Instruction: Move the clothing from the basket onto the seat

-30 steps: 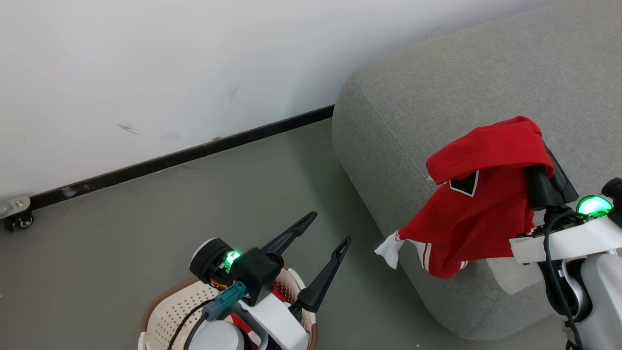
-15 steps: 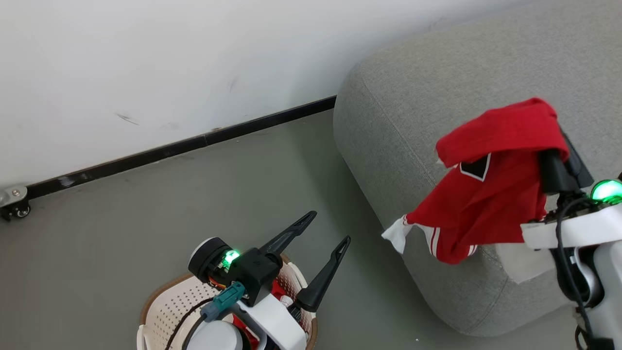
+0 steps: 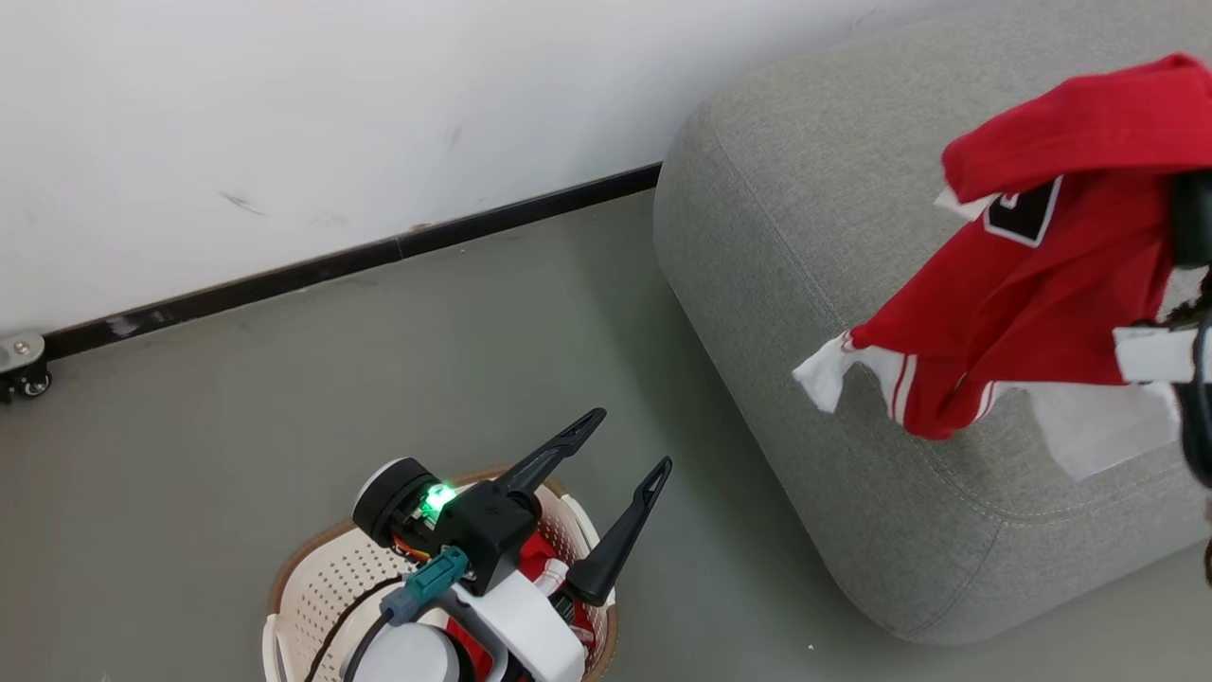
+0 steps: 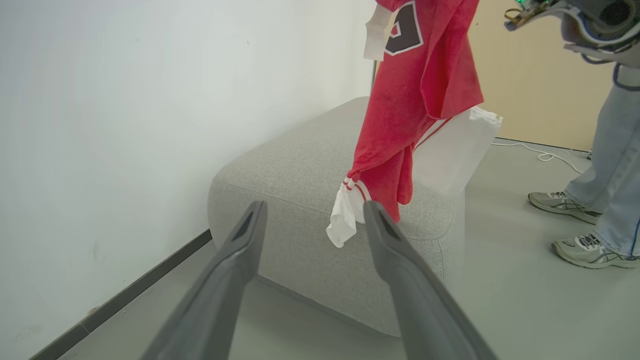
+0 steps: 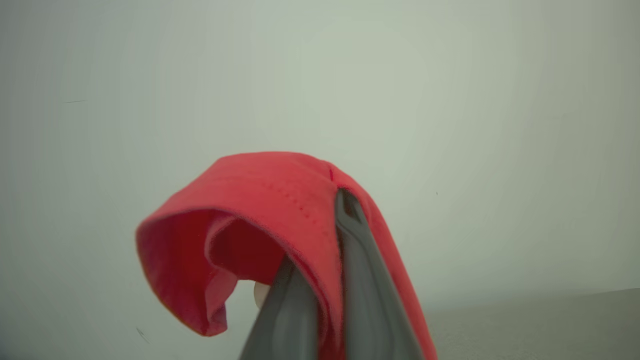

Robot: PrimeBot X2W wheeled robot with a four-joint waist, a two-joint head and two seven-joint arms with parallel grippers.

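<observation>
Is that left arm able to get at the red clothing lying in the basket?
Probably yes: the open left tool hangs over the basket edge, the red clothing lies just beneath its wrist, and nothing seems to block the way.

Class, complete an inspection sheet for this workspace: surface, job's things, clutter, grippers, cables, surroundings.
Surface: grey floor, grey seat.
Job's things: red garment hangs from right gripper over seat; second garment lies in basket.
Clutter: nothing seen.
Grippers: right gripper's jaws shut on red garment; left gripper's jaws open above basket.
Cables: dark cable on left arm; white cable on floor.
Surroundings: white wall, black skirting, person's shoes.
</observation>
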